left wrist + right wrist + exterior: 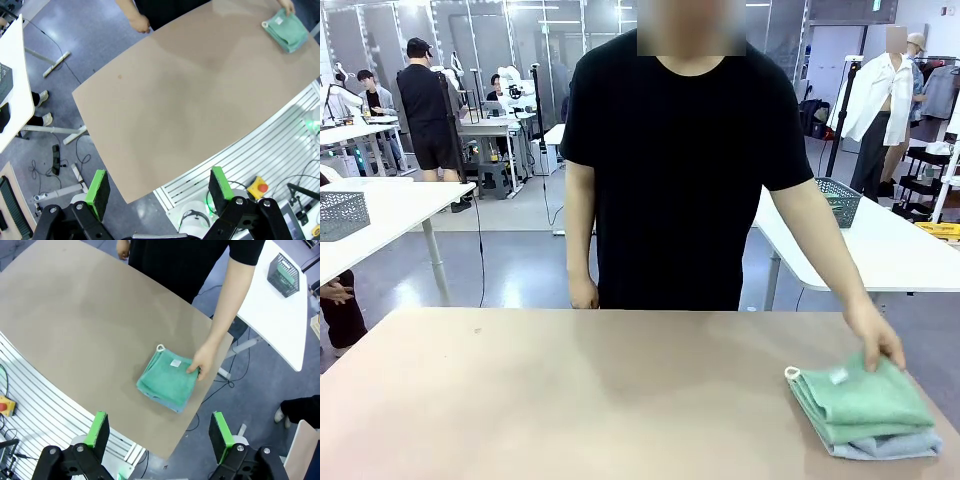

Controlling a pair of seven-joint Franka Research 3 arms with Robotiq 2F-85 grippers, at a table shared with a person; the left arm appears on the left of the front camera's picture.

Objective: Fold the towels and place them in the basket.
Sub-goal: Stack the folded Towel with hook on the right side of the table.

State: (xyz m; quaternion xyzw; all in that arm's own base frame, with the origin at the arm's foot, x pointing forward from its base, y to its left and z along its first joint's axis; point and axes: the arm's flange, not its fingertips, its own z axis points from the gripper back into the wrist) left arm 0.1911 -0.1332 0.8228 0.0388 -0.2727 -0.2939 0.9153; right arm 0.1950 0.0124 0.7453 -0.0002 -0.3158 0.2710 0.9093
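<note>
- Folded mint green terry towel (pixel 861 400) lies atop pale blue-grey towel (pixel 890 445), near the tan surface (pixel 570 400) corner.
- Person's hand (pixel 876 338) touches the green towel.
- Left tool (pixel 159 187) and right tool (pixel 159 430): both released, spread wide.

Towels stacked at the worktop's right near corner.

On the worktop (pixel 570 390), toward its right end and close to the robot-side edge: one towel (pixel 860 400) folded atop another towel (pixel 895 446), lower one peeking out on the near side. Touching the stack's far right corner, a person's hand (pixel 876 340); person behind the worktop's far edge. Behind and right of the stack, on another table, a basket (pixel 842 200).
</note>
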